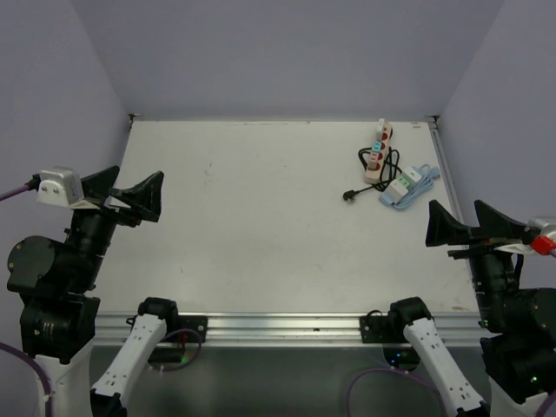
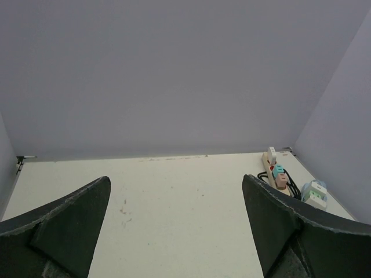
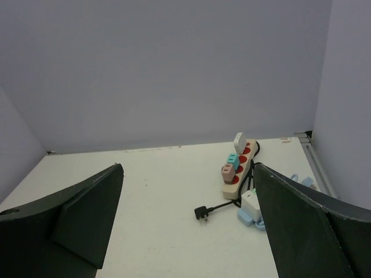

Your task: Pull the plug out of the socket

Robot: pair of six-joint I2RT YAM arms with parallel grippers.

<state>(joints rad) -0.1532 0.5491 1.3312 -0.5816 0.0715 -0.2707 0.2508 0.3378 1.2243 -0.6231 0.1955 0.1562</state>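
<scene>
While left fingers [image 1: 143, 198] and right fingers [image 1: 443, 228] gape wide, a blue cable bundle [image 1: 413, 186] lies beside the power strip [image 1: 373, 172].

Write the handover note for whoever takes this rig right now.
Left tool: open, empty, raised at the near left.
Right tool: open, empty, raised at the near right.
Power strip lies at the far right with a white plug, teal plug and pink plug seated in it. A loose black plug lies beside it.
Done: nothing; no plug is touched.
Left: reach the strip, probably with the right arm, grip a seated plug and pull it out.
</scene>
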